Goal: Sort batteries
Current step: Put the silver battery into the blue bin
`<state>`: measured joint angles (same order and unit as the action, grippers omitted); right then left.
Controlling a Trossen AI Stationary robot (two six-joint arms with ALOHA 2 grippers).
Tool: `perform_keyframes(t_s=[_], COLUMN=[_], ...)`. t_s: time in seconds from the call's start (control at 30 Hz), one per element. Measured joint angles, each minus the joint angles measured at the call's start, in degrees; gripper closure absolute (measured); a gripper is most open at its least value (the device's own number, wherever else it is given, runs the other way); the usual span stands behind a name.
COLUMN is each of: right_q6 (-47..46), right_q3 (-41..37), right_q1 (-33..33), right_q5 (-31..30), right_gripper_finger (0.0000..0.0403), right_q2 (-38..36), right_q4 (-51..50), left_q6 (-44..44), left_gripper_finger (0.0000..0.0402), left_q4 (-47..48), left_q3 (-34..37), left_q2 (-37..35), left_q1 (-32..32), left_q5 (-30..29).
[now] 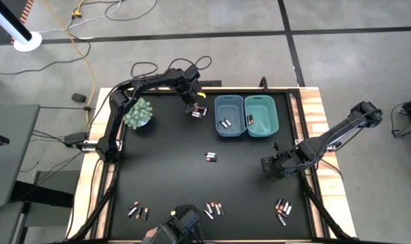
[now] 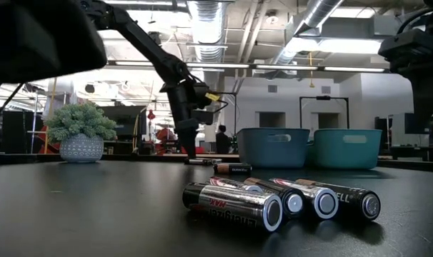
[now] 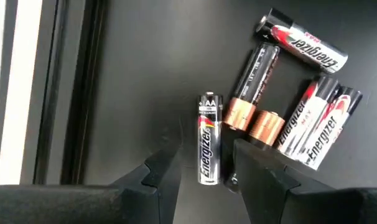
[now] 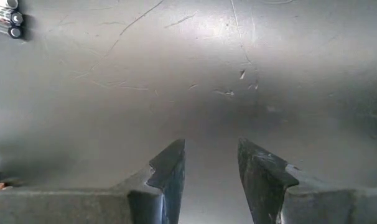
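Batteries lie on their sides on the black table top in small groups: one at the far side (image 1: 199, 110), one at the centre (image 1: 210, 157), and three along the near edge (image 1: 138, 211) (image 1: 213, 209) (image 1: 283, 209). My left gripper (image 1: 194, 108) points down over the far group and is open. Its fingers stand either side of a silvery battery (image 3: 208, 146) without touching it. Beside that battery lie copper-ended dark ones (image 3: 254, 87) and more silvery ones (image 3: 319, 121). My right gripper (image 1: 270, 165) hovers open at the right, over bare table (image 4: 207, 112).
A blue bin (image 1: 229, 115) and a teal bin (image 1: 261, 115) stand side by side at the far middle, each with a few batteries inside. A potted plant (image 1: 138, 114) stands at the far left. A dark device (image 1: 182, 224) sits at the near edge.
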<state>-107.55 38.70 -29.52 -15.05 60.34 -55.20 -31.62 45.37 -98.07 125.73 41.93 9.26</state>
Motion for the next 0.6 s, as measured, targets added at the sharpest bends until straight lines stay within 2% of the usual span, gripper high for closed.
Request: perform_keyframes(t_s=[0.4, 0.6], right_q6=[0.15, 0.15], right_q3=[0.00, 0.00], right_q1=[0.00, 0.00], right_q5=[-0.02, -0.02], right_gripper_finger=[0.0239, 0.0239], right_q2=[0.00, 0.00], right_q4=[-0.24, -0.24], left_q6=[0.39, -1.17], left_gripper_finger=[0.0263, 0.0309], left_q4=[-6.19, -6.84], left_q3=[3.44, 3.51], left_q2=[-0.11, -0.11], left_q1=[0.09, 0.13], left_q5=[0.02, -0.77])
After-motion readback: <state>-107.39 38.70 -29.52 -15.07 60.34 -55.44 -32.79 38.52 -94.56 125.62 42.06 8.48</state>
